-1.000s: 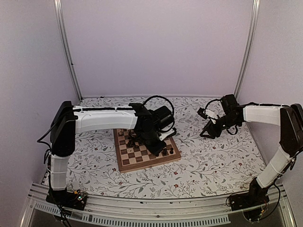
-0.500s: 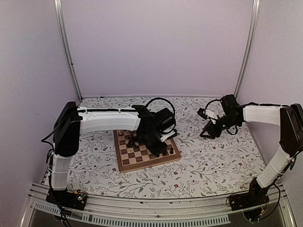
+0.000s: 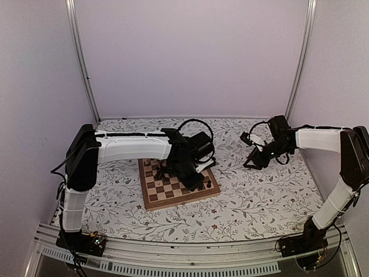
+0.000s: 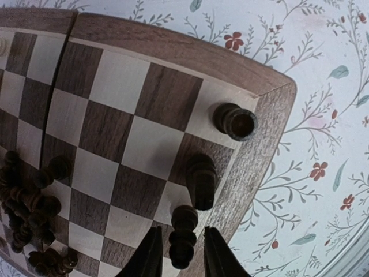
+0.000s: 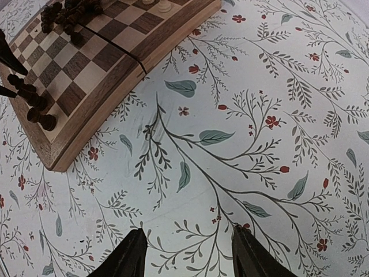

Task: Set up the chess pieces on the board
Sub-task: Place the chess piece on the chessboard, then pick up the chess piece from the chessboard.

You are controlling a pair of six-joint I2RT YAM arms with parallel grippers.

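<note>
"How far had you got?"

"Not far. Three dark pieces (image 4: pixel 200 180) stood along the edge of the board (image 4: pixel 253 167). A heap (image 4: pixel 26 208) of others lay further in on the board, not yet sorted."

"And the grippers?"

"Your left gripper (image 4: pixel 182 242) hung over that edge, fingers apart around the third piece (image 4: pixel 183 235). Your right gripper (image 5: pixel 190 248) was off the board, over the bench (image 5: pixel 259 144), fingers apart, holding nothing."
</note>
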